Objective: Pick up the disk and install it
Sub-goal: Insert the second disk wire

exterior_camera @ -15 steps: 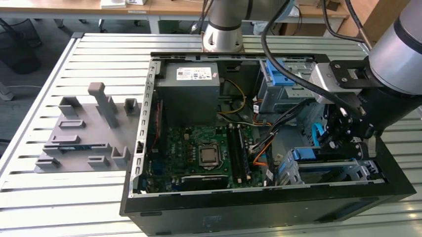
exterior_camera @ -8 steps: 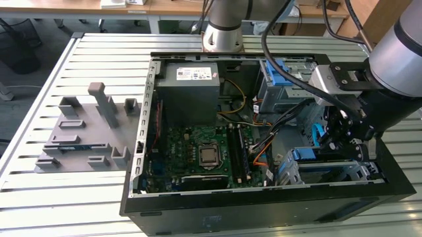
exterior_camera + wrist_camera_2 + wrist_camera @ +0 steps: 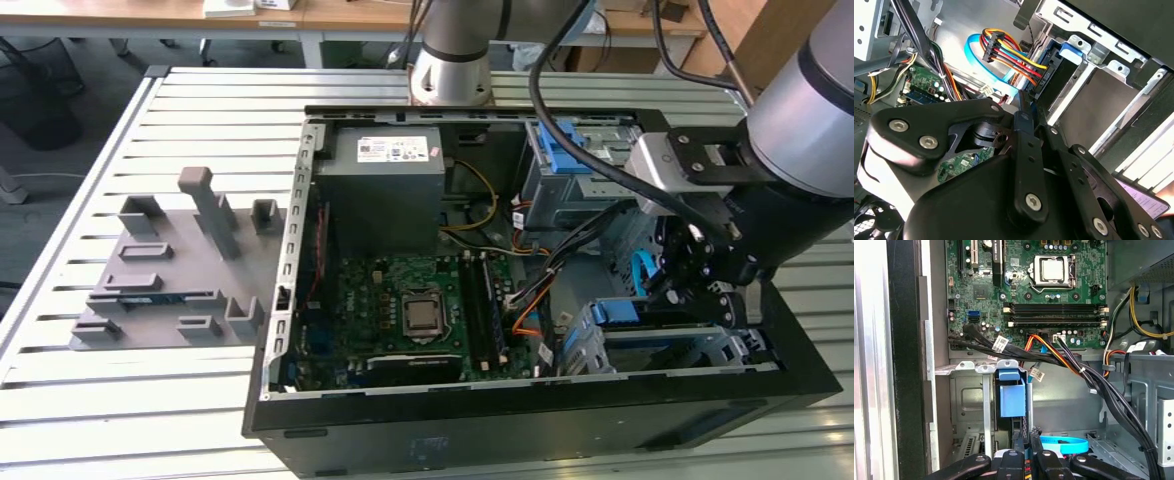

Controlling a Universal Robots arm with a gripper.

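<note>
My gripper point(image 3: 694, 300) is down inside the open computer case point(image 3: 287, 300), over the lower drive bay point(image 3: 667, 350) at the exterior view's right. The disk stands edge-on in that bay, and the blue edge of its carrier point(image 3: 1056, 57) shows beside the bay's metal wall point(image 3: 1089, 110). In the second wrist view the gripper point(image 3: 1026, 107) has its fingers point(image 3: 1026, 150) drawn together, with the tips right at the disk's end. The disk is between them. In the first wrist view the gripper point(image 3: 1029, 455) hangs just behind a blue plastic piece point(image 3: 1011, 400) on top of the bay.
A bundle of coloured power wires point(image 3: 1014, 55) and a blue flat cable point(image 3: 1064, 444) run close to the fingers. The motherboard point(image 3: 414, 310), the grey power-supply box point(image 3: 387, 190) and an upper bay with a blue latch point(image 3: 567, 150) share the case. A grey fixture plate point(image 3: 174, 270) lies to the exterior view's left.
</note>
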